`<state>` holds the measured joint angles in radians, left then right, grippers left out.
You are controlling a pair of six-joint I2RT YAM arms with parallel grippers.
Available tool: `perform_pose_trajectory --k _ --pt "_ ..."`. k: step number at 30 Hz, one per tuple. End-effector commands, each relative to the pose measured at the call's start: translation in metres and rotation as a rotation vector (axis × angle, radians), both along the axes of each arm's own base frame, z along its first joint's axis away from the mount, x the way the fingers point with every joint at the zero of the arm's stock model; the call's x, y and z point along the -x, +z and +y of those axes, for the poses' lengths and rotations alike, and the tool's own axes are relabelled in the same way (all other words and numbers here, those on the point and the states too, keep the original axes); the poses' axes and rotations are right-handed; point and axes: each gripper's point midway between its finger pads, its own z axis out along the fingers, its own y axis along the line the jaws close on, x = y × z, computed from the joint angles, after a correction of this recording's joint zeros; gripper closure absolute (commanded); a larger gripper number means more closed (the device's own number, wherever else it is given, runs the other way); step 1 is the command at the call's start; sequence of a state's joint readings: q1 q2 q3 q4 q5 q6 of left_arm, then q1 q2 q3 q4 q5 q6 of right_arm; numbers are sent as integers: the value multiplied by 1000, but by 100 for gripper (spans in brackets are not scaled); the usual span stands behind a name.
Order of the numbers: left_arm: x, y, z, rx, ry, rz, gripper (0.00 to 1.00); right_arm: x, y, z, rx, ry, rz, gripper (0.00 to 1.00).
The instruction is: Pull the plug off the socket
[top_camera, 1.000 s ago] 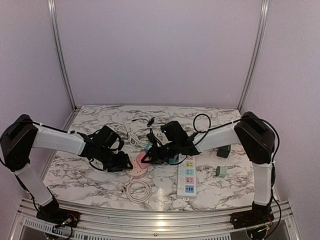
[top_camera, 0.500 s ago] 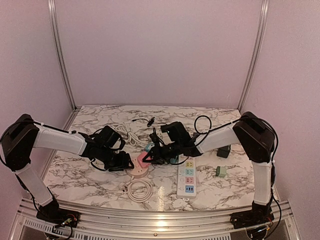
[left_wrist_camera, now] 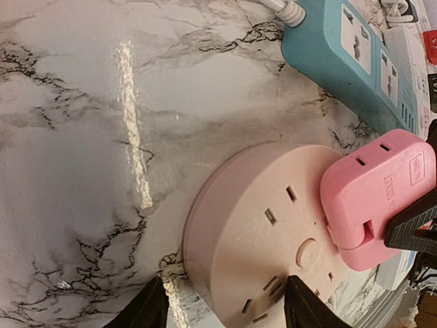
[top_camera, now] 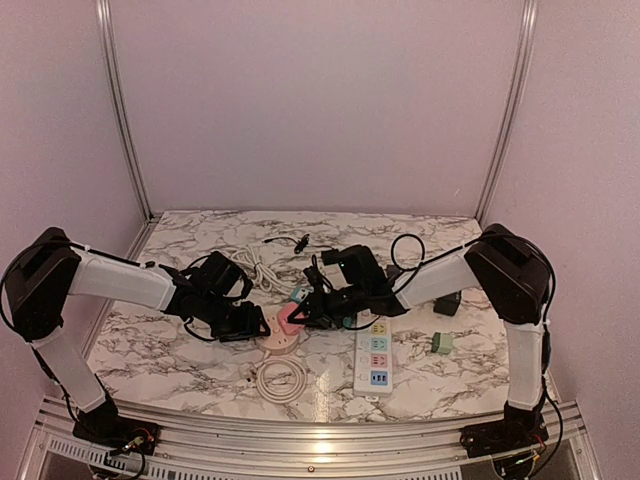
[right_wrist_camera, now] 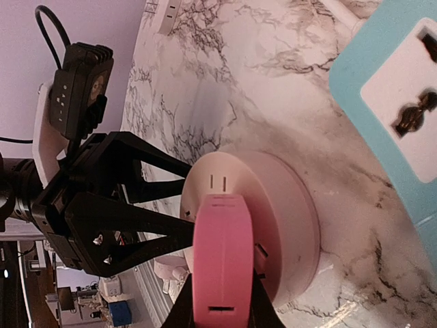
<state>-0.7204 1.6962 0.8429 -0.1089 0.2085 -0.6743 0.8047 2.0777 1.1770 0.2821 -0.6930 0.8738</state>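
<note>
Marble table [top_camera: 160, 350], white with grey veining, bearing all items listed. Left arm [top_camera: 110, 280], white shell with black joints, reaching from the left edge toward the centre. Right arm [top_camera: 440, 275], same make, reaching from the right edge toward the centre. White power strip [top_camera: 375, 352], long, with coloured socket panels, lying near to far, right of centre. Teal power strip [left_wrist_camera: 341, 48], partly hidden under the right wrist in the top view, just beyond the round unit. Round pink socket [left_wrist_camera: 259, 232], a flat disc with slots on its top face, lying near the table's centre, just left of the white strip. Coiled white cable [top_camera: 278, 378], loose, on the near side of the disc. Second white cable [top_camera: 255, 265], bundled, far left of centre. Pink plug [left_wrist_camera: 372, 184], a boxy adapter, set against the top face at the disc's right edge and overhanging it; whether its pins are seated cannot be told. Green adapter [top_camera: 441, 343], small, right of the white strip. Left gripper [left_wrist_camera: 225, 307]: fingers half open astride the disc's edge, one over the top face, the other beside the disc, holding it. Right gripper [right_wrist_camera: 222, 307]: fingers drawn narrow, clamped on the plug's two flanks.
</note>
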Motion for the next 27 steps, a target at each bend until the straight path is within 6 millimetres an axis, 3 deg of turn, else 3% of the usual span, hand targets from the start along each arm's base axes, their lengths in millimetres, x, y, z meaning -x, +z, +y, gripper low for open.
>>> perform_pose_trajectory --k 1,27 --pt "42 -75 67 -342 38 162 41 18 65 27 -223 138 -92 100" --pt "47 -82 75 -382 25 176 41 20 107 30 -312 155 -126 100"
